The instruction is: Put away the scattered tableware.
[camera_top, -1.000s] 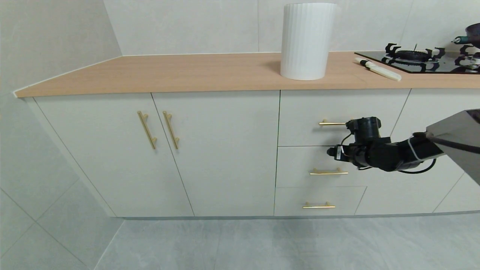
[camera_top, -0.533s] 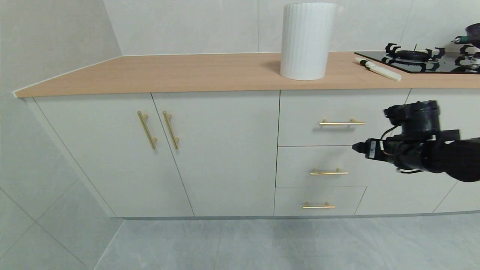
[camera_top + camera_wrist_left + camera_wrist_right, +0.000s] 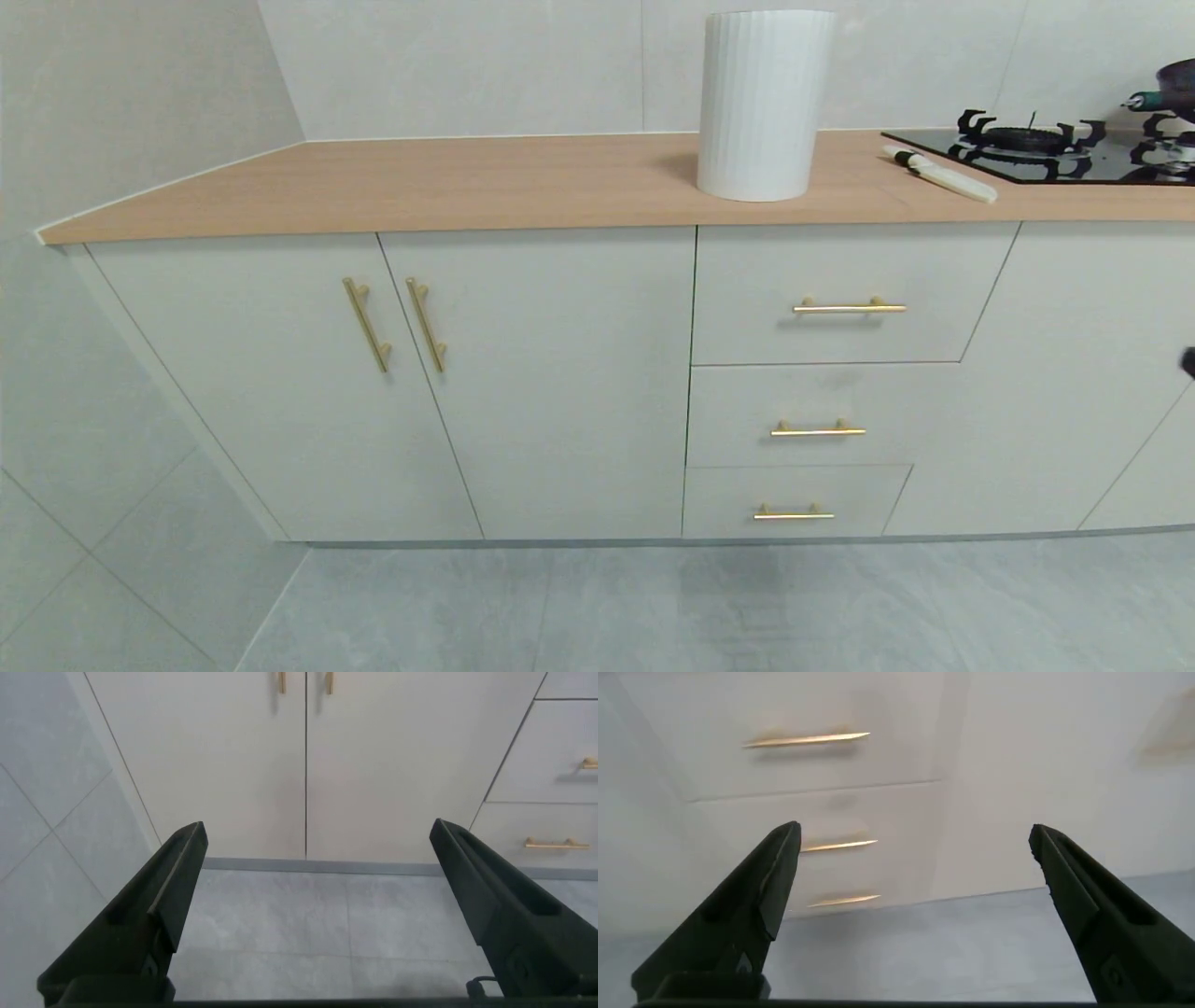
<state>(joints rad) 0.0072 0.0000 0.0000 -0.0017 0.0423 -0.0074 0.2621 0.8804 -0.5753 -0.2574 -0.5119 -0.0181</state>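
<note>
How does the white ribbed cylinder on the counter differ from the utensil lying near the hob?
The ribbed cylinder stands upright; the utensil lies flat. The cylinder is tall and wide, the utensil slim and low. The cylinder is all white; the utensil has a dark end. Both rest on the wooden countertop.

Over at the head view's right edge, the hob point(image 3: 1083, 170) is cut off, and a dark pan point(image 3: 1178, 77) on it is seen only in part. The pale utensil point(image 3: 943, 175) beside it is too small to be named. Drawer handles point(image 3: 808, 739) are blurred in the right wrist view; door handles point(image 3: 279, 681) are clipped in the left wrist view.
</note>
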